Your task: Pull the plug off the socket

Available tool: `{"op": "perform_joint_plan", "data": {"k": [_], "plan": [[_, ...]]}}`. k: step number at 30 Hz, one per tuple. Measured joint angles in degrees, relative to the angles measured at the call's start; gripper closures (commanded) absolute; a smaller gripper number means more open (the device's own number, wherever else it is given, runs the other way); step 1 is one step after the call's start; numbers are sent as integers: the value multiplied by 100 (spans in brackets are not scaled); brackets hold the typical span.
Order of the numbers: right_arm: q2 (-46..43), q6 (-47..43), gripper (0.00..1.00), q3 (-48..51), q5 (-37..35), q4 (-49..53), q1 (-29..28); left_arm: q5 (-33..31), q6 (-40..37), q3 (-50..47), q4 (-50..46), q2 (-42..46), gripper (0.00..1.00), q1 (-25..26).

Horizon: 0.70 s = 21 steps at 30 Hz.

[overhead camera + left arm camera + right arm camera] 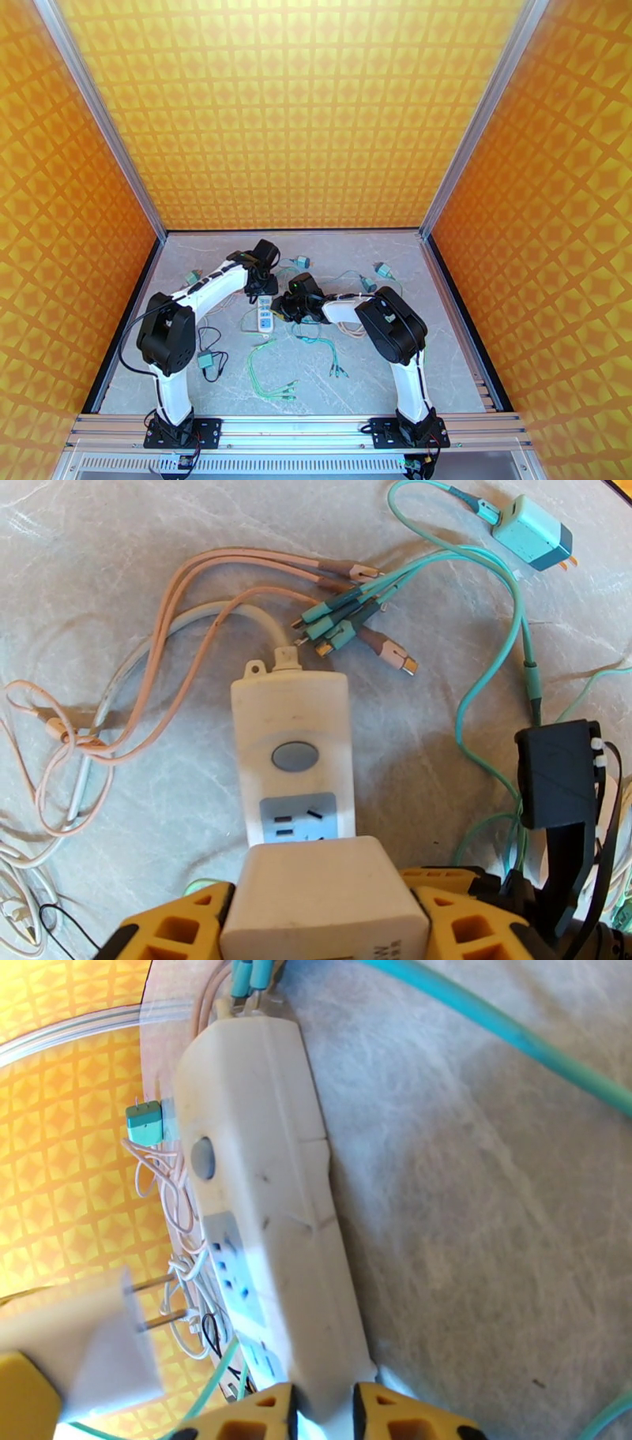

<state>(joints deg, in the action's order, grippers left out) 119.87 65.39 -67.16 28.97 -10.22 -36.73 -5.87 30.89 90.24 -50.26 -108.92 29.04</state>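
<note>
Here we are over the grey marble-patterned table (379, 371), both white-and-black arms bent in toward its middle. Between them lies the long white plastic power strip (292, 740) with its grey round button, flat on the table. Our right gripper (322, 1394) has its yellow jaws pinched narrow on the near end of that strip. Now the square white plug (316, 875): our left gripper (320, 910) holds it squarely, jaws about half apart, one on each flank of the block. From the right wrist we see the plug's two metal prongs (162, 1299) bare and clear of the strip's socket face, just beside it. Beyond the strip's cord end sprawls a bundle of teal and pink cables (347, 614), and further off a small teal charger (533, 531).
</note>
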Motion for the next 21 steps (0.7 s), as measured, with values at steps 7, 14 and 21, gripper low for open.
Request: {"op": "perform_joint_plan", "data": {"k": [7, 14, 21], "plan": [[-44, -579, 65, -389, -125, 793, 2, -44, -116, -44, -205, 680, 62, -221], [-404, -1668, 56, -1189, -765, 2164, 42, -87, -125, -597, -216, 1521, 62, -402], [-1429, -2503, 47, -1381, -1637, 2667, 192, -111, -120, -1482, -188, 1980, 60, -437]]}}
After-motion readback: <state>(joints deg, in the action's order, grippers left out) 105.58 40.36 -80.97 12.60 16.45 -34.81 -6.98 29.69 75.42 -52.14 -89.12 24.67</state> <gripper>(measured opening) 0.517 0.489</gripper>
